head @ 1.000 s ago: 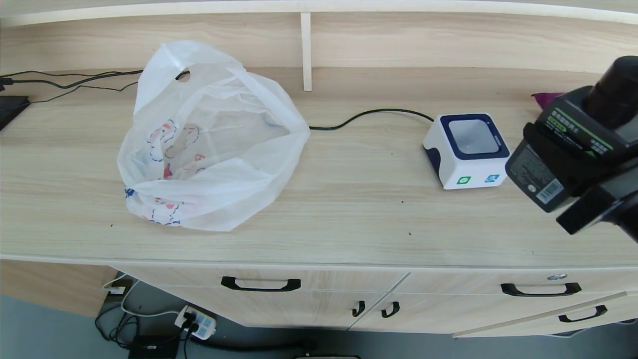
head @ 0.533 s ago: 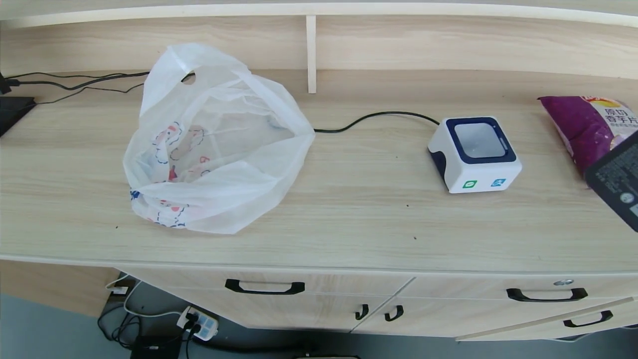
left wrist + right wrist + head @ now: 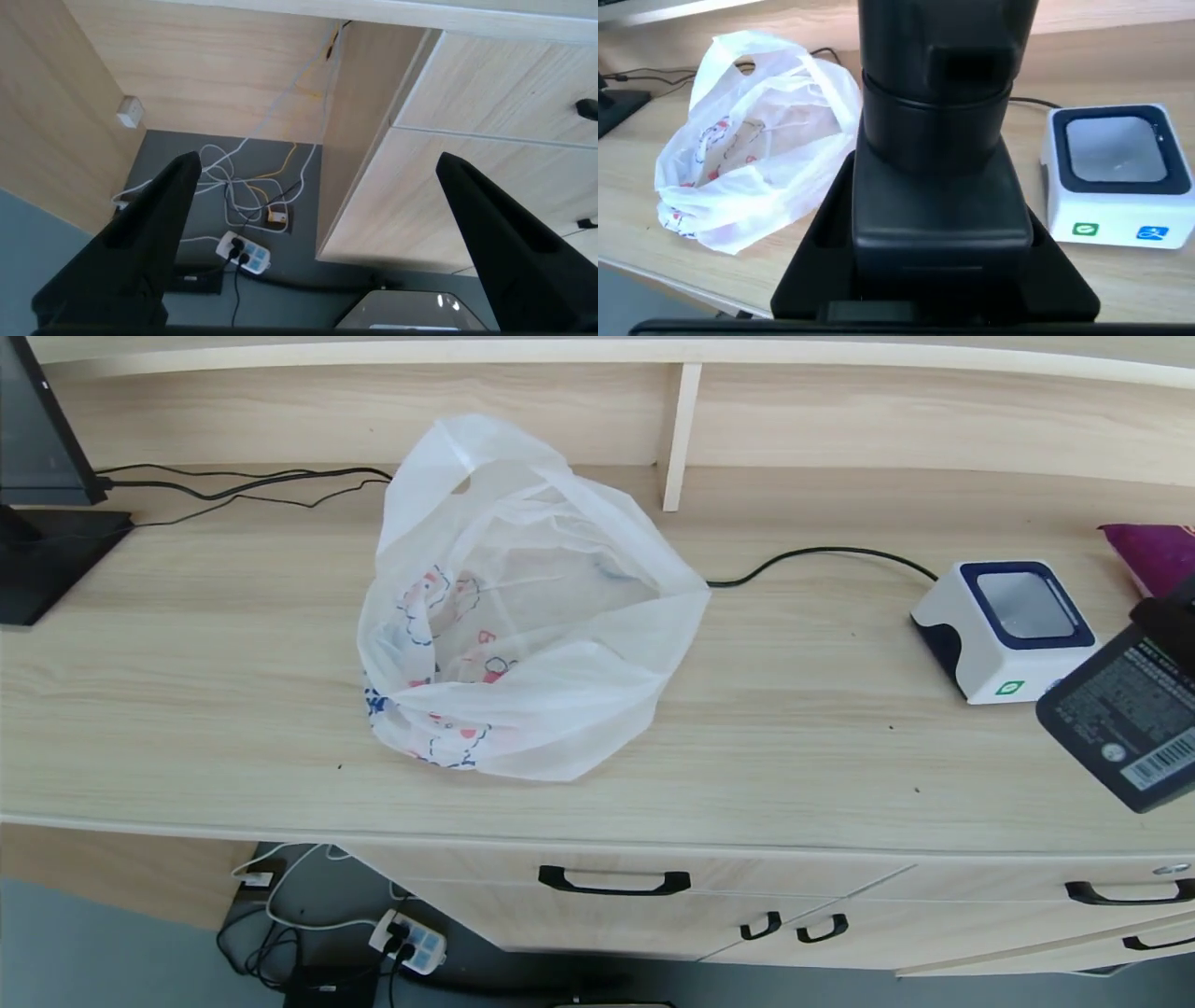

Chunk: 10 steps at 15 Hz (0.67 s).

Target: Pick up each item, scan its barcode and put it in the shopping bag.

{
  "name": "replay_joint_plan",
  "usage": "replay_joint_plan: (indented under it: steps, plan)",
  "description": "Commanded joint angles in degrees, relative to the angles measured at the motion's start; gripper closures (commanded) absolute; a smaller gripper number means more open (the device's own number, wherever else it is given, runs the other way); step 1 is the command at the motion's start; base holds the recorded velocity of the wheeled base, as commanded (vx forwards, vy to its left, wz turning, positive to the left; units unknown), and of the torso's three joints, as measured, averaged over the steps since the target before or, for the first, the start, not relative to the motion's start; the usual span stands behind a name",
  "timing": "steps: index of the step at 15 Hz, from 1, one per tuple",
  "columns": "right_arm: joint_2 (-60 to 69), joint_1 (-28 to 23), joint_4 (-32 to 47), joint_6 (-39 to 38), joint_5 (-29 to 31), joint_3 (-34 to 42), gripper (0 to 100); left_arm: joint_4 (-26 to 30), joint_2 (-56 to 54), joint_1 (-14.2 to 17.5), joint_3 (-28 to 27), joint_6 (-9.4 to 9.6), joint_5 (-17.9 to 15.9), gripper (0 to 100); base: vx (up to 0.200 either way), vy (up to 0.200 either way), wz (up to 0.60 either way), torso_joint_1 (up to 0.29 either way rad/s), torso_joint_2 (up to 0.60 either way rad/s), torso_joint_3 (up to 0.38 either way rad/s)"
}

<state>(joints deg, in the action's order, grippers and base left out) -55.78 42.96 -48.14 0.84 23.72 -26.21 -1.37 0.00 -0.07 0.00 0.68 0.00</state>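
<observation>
- Right gripper: I see its two dark fingers clamped on either side of the black bottle, whose cap end points up towards the wrist camera.
- Black bottle, head view: it is held off the wooden counter at the right edge of the frame. It is tilted, and its printed face with a white barcode label is turned up towards the camera. Its upper corner overlaps the near right corner of the scanner.
- Scanner: a white box with a dark-framed window on top. It stands on the counter, and a black cable runs from it towards the shopping bag.
- Shopping bag: white and translucent with red and blue print. It sits near the middle of the counter with its mouth open, well apart from the bottle and the scanner.
- Purple snack packet: it lies on the counter behind the scanner, at the right edge.
- Left gripper: I see its fingers spread wide apart with nothing between them. It hangs below counter level beside the cabinet, above a floor with loose cables and a power strip.
- Monitor: it stands on its base at the far left of the counter.
</observation>
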Motion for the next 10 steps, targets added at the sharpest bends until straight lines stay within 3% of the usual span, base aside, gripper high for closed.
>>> replay_joint_plan:
  steps: [1,10]
  plan:
    - [-4.77,0.02,-0.02,0.04,-1.13,-2.09,100,-0.04,0.09,-0.01,0.0,0.2,0.0,0,0.0,0.2,0.0,0.002,0.01,0.002]
    - [-15.14,0.02,-0.02,-0.23,-3.86,-11.5,100,0.05,0.09,-0.01,0.0,0.2,0.0,0,0.0,0.0,0.6,0.003,0.0,0.003]
